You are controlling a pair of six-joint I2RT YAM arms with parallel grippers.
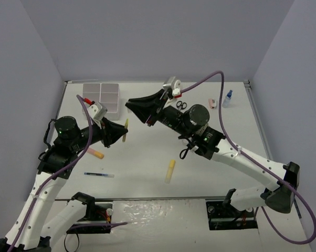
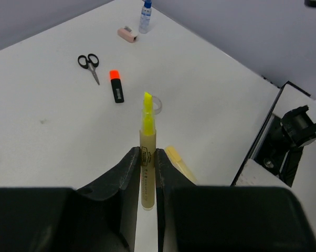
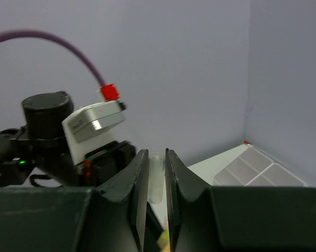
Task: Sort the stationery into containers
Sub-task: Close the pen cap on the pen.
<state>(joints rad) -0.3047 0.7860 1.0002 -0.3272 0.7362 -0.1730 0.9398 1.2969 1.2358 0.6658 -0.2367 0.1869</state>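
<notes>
Over table, highlighter points beyond left hand.

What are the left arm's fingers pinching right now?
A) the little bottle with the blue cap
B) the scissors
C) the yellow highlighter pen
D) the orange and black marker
C: in the left wrist view the fingers are shut on the yellow highlighter pen, while the scissors, marker and bottle sit apart on the table.
</notes>
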